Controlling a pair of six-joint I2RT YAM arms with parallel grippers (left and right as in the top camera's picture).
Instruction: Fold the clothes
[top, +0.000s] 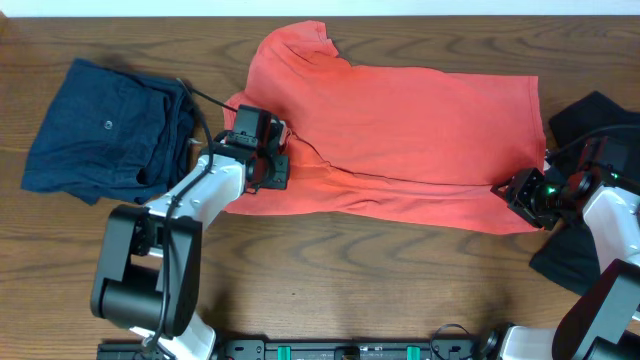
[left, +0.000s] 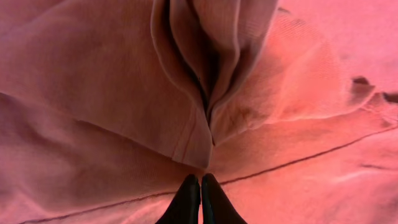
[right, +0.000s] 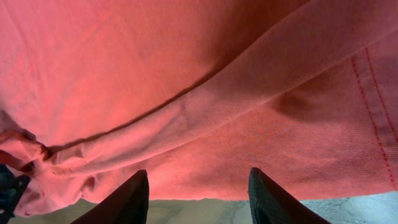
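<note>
Coral T-shirt (top: 400, 140) lies mid-frame on surface (top: 330, 265). We see left hand (left: 200, 186) pressed together, seemingly pinching shirt fold; right hand (right: 198, 174) spread over lower-right hem. Risk: thin pinch slips, or one-sided pull bunches cloth.

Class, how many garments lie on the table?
3: coral-red T-shirt in the centre, navy garment at left, black garment at right, partly hidden by the right arm.
</note>
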